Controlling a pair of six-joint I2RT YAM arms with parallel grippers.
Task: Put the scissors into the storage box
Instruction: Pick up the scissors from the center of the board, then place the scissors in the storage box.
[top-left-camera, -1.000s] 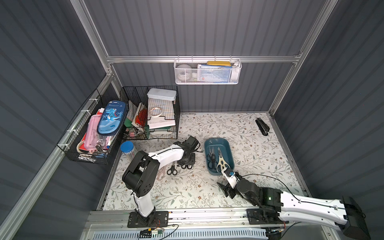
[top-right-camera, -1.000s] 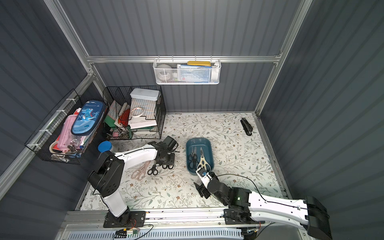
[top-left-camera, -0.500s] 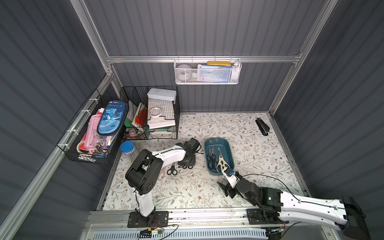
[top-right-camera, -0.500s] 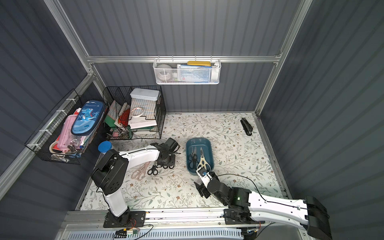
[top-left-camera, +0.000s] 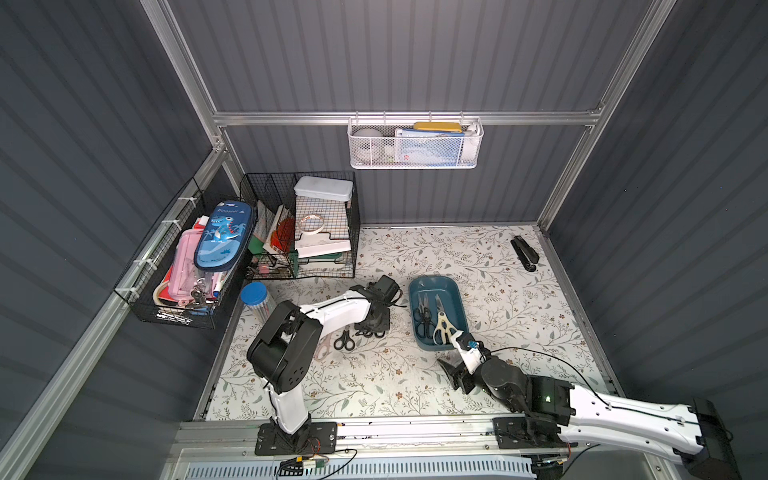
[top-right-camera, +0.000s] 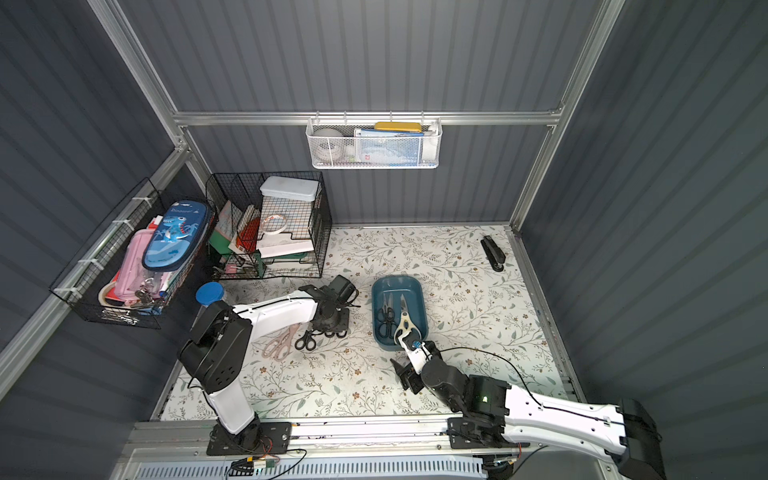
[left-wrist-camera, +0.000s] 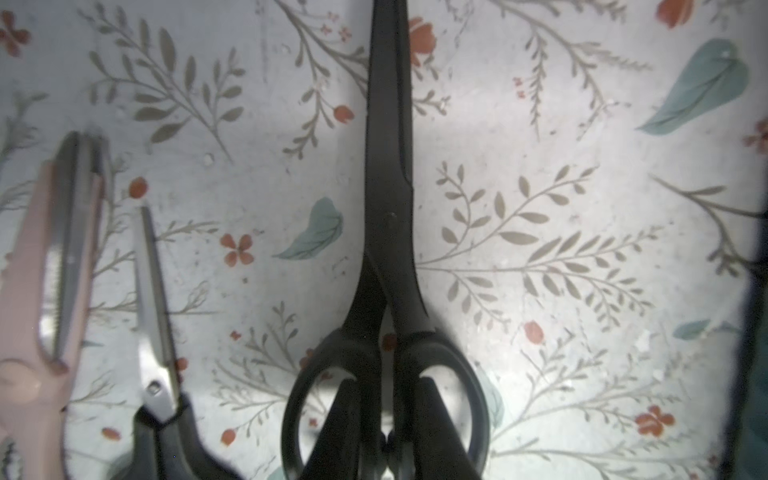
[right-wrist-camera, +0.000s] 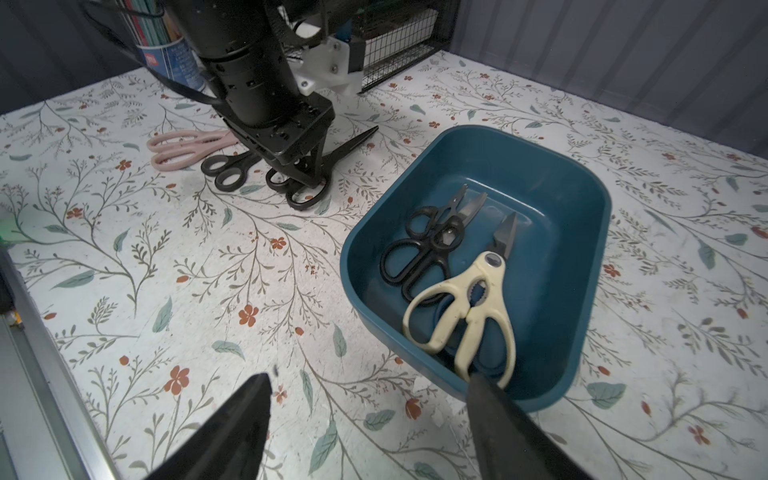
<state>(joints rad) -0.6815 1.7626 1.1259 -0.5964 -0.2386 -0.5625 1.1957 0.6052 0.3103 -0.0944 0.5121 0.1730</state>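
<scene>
The scissors (top-left-camera: 424, 318) lie partly in the storage box (right-wrist-camera: 573, 195): black pairs (right-wrist-camera: 415, 257) and cream shears (right-wrist-camera: 465, 307). Beside it on the floral table (right-wrist-camera: 208, 291) lie a pink pair (right-wrist-camera: 187, 145), a small black-handled pair (right-wrist-camera: 228, 168) and a long all-black pair (left-wrist-camera: 388, 187). The left gripper (left-wrist-camera: 388, 382) pinches that pair's handles, one finger in each loop. The right gripper (right-wrist-camera: 370, 376) gapes wide at the box's near rim.

Both top views look down on the whole table (top-left-camera: 519, 316); both close wrist views share the black scissors (left-wrist-camera: 386, 208).
</scene>
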